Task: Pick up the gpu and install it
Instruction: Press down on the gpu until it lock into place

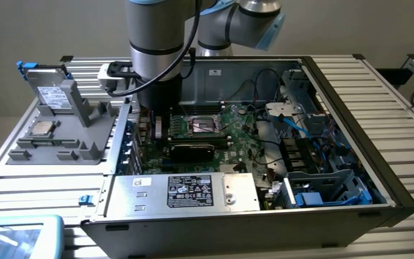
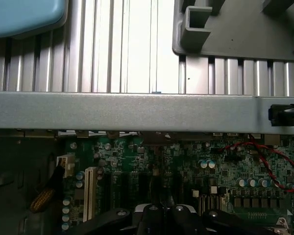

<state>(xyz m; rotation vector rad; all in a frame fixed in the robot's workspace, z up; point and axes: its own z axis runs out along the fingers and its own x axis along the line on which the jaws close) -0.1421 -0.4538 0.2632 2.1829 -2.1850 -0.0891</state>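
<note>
The gpu (image 1: 192, 150) sits flat in the open computer case (image 1: 351, 162), on the motherboard (image 1: 243, 135) below the CPU socket (image 1: 205, 125). My hand (image 2: 164, 211) is closed, holding nothing, low over the board's slots. A power supply (image 1: 185, 191) fills the case's near corner; a grey holder tray (image 1: 70, 135) on the bench (image 1: 401, 102) carries a drive (image 1: 52, 94).

Lab: robot arm (image 1: 160, 48), aluminium bench (image 1: 379, 86)

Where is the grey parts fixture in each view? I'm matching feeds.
Exterior view: grey parts fixture on the slatted table, exterior view's left of the computer case.
Wrist view: grey parts fixture beyond the case wall.
Shared landmark: case wall between fixture and motherboard.
</note>
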